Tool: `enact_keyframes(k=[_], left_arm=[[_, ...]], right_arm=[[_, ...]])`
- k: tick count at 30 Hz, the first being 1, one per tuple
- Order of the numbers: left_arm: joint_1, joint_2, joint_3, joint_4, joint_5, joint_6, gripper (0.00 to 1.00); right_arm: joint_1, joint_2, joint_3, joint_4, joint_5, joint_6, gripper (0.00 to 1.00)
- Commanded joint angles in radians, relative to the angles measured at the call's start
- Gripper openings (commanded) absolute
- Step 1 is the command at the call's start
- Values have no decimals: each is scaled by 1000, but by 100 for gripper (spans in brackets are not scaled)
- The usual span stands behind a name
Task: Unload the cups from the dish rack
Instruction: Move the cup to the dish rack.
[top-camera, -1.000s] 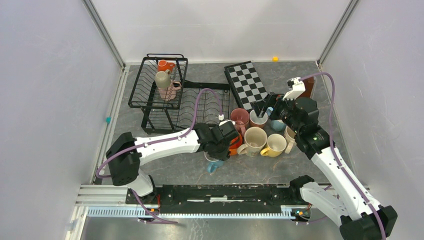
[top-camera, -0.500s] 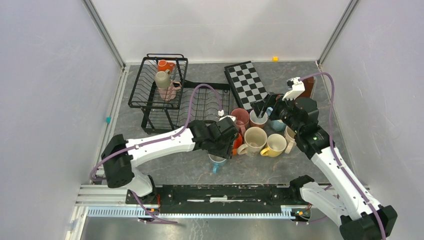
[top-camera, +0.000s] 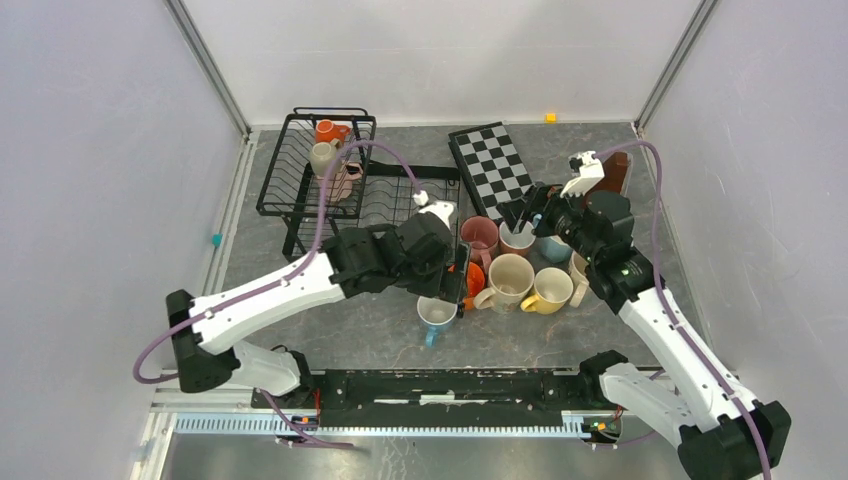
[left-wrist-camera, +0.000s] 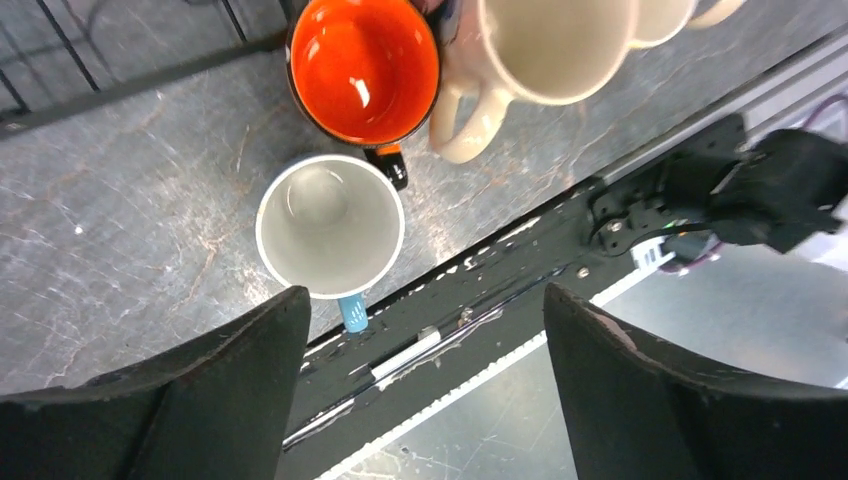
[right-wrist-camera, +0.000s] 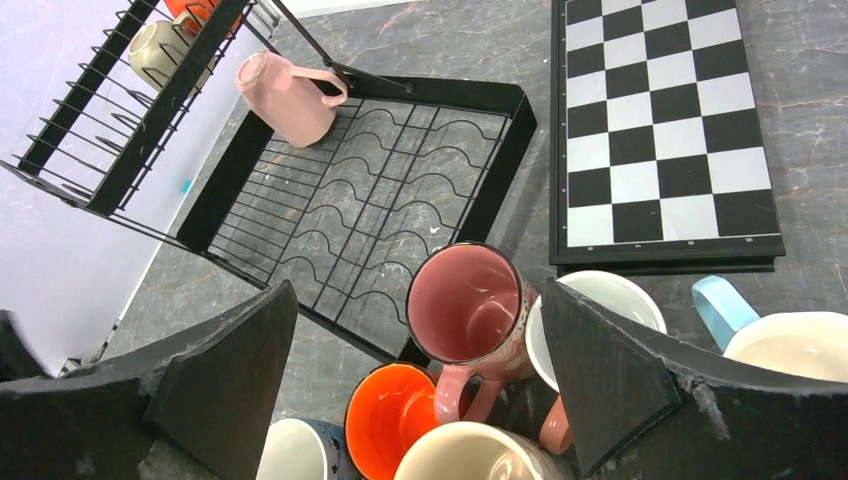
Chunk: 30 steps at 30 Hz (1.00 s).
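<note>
- My left arm (top-camera: 270, 295): stretched forward and to the right from its base, wrist tipped downward.
- My left gripper (left-wrist-camera: 425, 295): jaws spread wide, nothing between them.
- My right arm (top-camera: 665, 320): raised, elbow bent, wrist angled forward-left.
- My right gripper (right-wrist-camera: 418, 290): jaws fully apart, empty.

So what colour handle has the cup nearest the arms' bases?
Its handle is light blue; see left wrist view.

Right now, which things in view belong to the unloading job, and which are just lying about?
Job: dish rack; pink cup, beige cup, orange cup in it; unloaded cups on the table.
Lying about: checkerboard; small yellow block.
</note>
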Motion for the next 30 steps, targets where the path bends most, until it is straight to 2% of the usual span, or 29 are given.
enact_keyframes(k=[1, 2, 5, 7, 11, 16, 19, 26, 30], left_arm=[[-1, -72, 132, -81, -116, 55, 96], [-1, -76, 152, -97, -142, 57, 99], [18, -95, 210, -150, -219, 61, 100], [70, -111, 235, -172, -233, 65, 100], [248, -146, 281, -177, -208, 105, 100], [528, -172, 337, -151, -208, 155, 100], [698, -184, 346, -115, -150, 172, 100], [1030, -188, 269, -5, 55, 162, 100], [1134, -176, 189, 99, 72, 109, 100]], right_arm=[[2, 26, 8, 84, -43, 2, 98], [3, 37, 10, 91, -50, 3, 98], [23, 71, 34, 94, -57, -6, 98], [40, 90, 48, 91, -47, -13, 98], [74, 129, 69, 96, -36, -17, 98], [109, 182, 112, 90, -36, -31, 98], [118, 204, 130, 84, -43, -39, 98], [119, 212, 121, 81, -51, -52, 98], [119, 216, 119, 81, -57, -61, 98]])
